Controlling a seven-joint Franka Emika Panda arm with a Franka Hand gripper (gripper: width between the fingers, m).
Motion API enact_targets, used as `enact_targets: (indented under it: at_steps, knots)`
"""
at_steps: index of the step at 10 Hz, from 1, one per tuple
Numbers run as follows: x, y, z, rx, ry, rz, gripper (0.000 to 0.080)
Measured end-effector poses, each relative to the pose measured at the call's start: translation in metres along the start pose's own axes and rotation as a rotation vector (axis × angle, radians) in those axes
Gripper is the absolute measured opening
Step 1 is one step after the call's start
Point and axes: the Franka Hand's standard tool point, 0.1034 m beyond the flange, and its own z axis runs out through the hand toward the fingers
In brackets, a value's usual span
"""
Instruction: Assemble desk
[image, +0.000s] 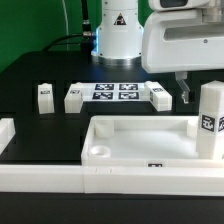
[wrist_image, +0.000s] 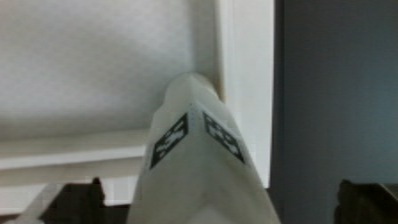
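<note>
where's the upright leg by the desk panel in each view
Exterior view: the upright leg stands at the desk panel's end on the exterior view's right.
Wrist view: the upright leg fills the middle, seen from above, tags showing.
Shared landmark: the desk panel's raised rim beside it.

The table (image: 40, 70) is black, and the backdrop (image: 25, 25) at ten o'clock is green. The desk panel (image: 140, 158) is plain white, as is the rail (image: 40, 180) at seven o'clock. The marker board (image: 115, 93) at the centre is white with several black-and-white square tags. The upright leg (image: 210, 120) at three o'clock is white with a black-and-white tag. The lying legs (image: 44, 94) are white with small dark marks. The robot base (image: 118, 30) at twelve o'clock is white with a black triangle. The gripper (wrist_image: 222, 208) has black fingers (wrist_image: 79, 202).
</note>
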Motion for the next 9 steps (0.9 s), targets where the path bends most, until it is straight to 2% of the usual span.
enact_targets:
  at_steps: [5, 7, 9]
  knots:
    - [-0.0001, 0.0017, 0.0005, -0.003, -0.001, -0.312, 0.0649]
    - [0.0001, 0.0027, 0.0005, -0.004, -0.001, -0.337, 0.0649]
    - [0.0001, 0.0027, 0.0005, -0.004, -0.001, -0.328, 0.0383]
